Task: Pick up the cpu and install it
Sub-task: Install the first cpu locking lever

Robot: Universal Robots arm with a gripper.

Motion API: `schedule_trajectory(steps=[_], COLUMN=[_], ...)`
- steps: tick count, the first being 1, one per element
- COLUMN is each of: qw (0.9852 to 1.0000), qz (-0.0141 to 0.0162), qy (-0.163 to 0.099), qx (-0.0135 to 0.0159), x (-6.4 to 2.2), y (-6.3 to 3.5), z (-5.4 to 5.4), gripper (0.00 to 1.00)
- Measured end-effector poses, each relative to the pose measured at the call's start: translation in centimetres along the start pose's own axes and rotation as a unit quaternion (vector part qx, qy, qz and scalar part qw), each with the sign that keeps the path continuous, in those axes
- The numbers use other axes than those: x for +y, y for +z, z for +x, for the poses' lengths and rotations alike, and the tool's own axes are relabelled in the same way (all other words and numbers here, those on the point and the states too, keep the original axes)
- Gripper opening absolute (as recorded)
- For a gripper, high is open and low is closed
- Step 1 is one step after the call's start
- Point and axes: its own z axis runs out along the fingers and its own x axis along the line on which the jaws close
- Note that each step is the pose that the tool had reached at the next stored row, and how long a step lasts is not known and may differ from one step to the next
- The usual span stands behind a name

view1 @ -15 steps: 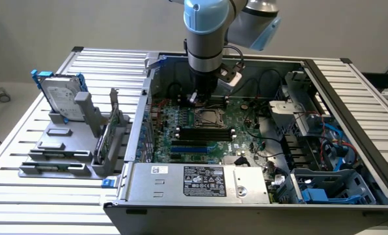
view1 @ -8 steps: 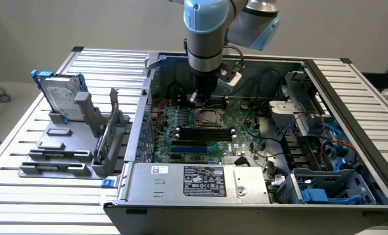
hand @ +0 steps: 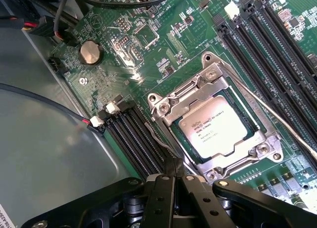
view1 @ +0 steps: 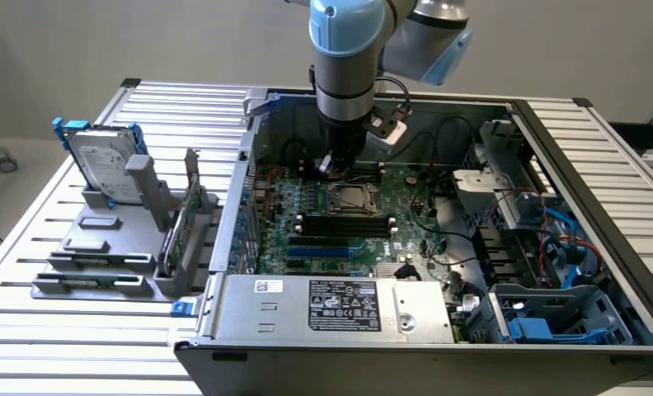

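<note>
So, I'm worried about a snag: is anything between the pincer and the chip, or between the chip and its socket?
Nothing visible does. The chip already lies inside the socket frame, its place. The shut pincer is close beside that frame, with only the frame's rim between it and the chip.

1. A grey and light-blue robot arm [view1: 343, 74] reaches down into a big open metal computer case [view1: 415, 367].
2. Its black gripper [view1: 330, 168] hangs just over the green circuit board [view1: 304, 239], beside the square silver socket frame [view1: 349, 198].
3. Something grey may lie inside that frame, but it is hard to tell.
4. A silver hard drive in a blue frame [view1: 99, 157] stands upright in a grey plastic holder [view1: 93, 279] on the slatted metal table [view1: 52, 334], at the exterior view's left.
</note>
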Motion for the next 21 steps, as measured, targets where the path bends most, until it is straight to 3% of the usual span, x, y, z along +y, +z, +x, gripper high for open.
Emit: schedule_trajectory(steps=[21], qw=[1.0], qz=[0.0], qy=[0.0], qx=[0.0], x=[0.32], y=[0.22], z=[0.18], gripper=[0.11])
